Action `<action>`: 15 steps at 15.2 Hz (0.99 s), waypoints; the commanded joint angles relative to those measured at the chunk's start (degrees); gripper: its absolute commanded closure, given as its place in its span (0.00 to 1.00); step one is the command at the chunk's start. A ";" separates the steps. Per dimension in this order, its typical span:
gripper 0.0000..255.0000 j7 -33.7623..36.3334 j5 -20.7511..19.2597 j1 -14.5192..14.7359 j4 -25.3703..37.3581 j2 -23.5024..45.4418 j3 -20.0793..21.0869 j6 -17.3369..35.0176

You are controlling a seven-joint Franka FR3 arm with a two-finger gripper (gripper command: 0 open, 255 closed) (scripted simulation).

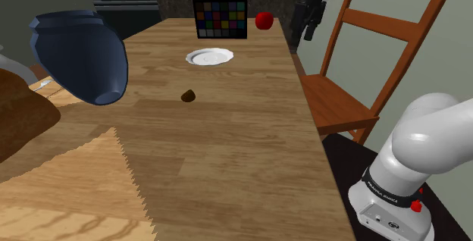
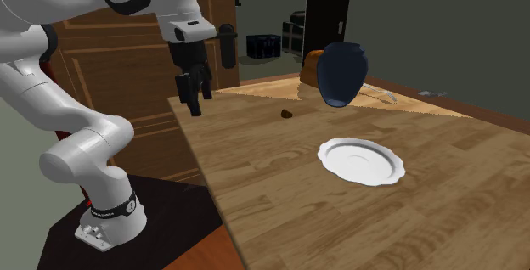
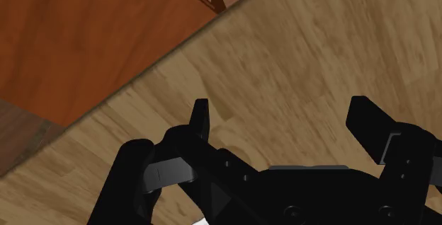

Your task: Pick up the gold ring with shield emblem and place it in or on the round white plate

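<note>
The ring [image 1: 188,95], which you see as a small dark brownish lump, lies on the bare wooden table [image 1: 227,164]. It is near the round white plate [image 1: 210,56] without touching it, and the dark blue vase [image 1: 79,54] stands off to the shoulder view's left. Your gripper [image 2: 194,103] hangs over the table's edge, well apart from the ring, and in the wrist view its fingers [image 3: 200,114] stand wide apart with nothing but tabletop between them.
</note>
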 commanded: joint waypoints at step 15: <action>0.00 8.38 7.84 4.68 -0.32 14.70 11.12 23.18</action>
